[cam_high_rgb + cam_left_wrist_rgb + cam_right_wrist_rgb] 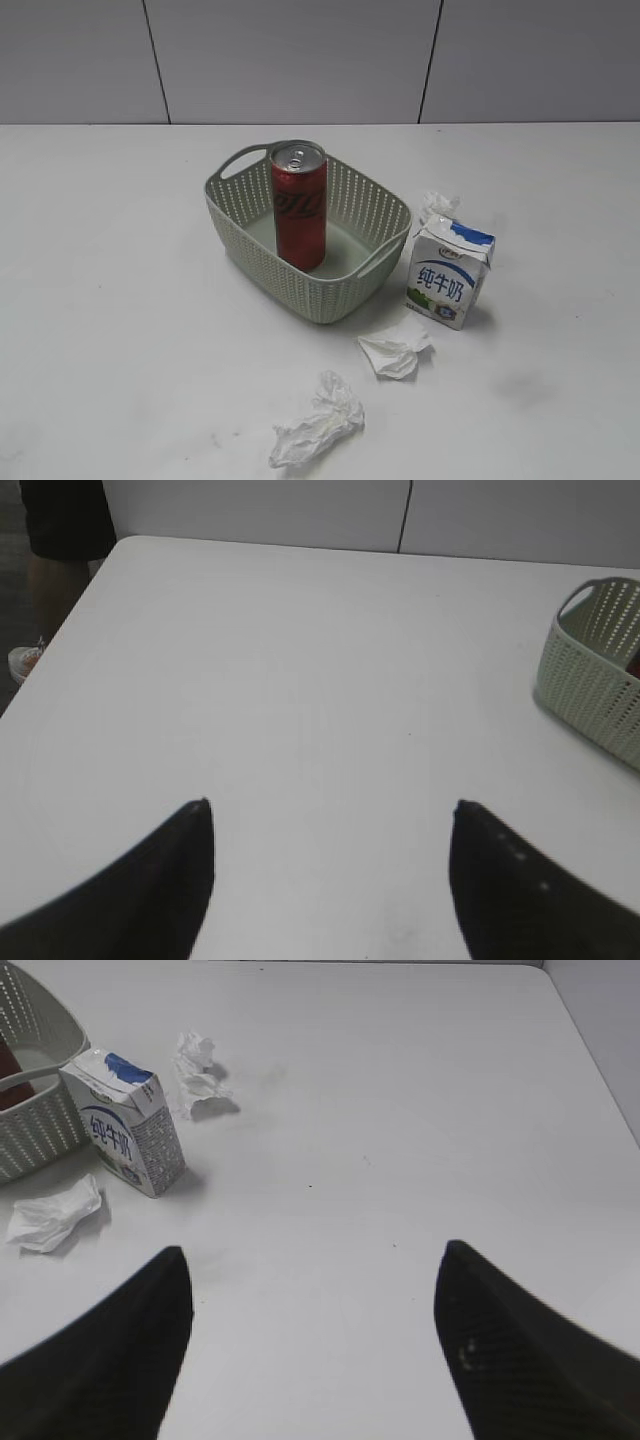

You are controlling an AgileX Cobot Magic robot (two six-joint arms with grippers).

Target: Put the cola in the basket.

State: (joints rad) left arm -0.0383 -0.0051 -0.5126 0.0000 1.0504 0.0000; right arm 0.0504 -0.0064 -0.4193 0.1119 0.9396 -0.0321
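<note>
Right, cola (299,205) stands upright inside basket (262,263), near its middle, so looks done; left gripper (332,810) and right gripper (312,1252) both spread wide, empty, over bare table (110,300)

Tall slim red metal can (299,208): blk lettering, silver top. Rect. plastic basket (262,262): pale sage green, perforated weave pattern. Cardboard milk carton (449,274): white w/ blue. Crumpled tissues (318,420): white. Table (110,300): white.
</note>
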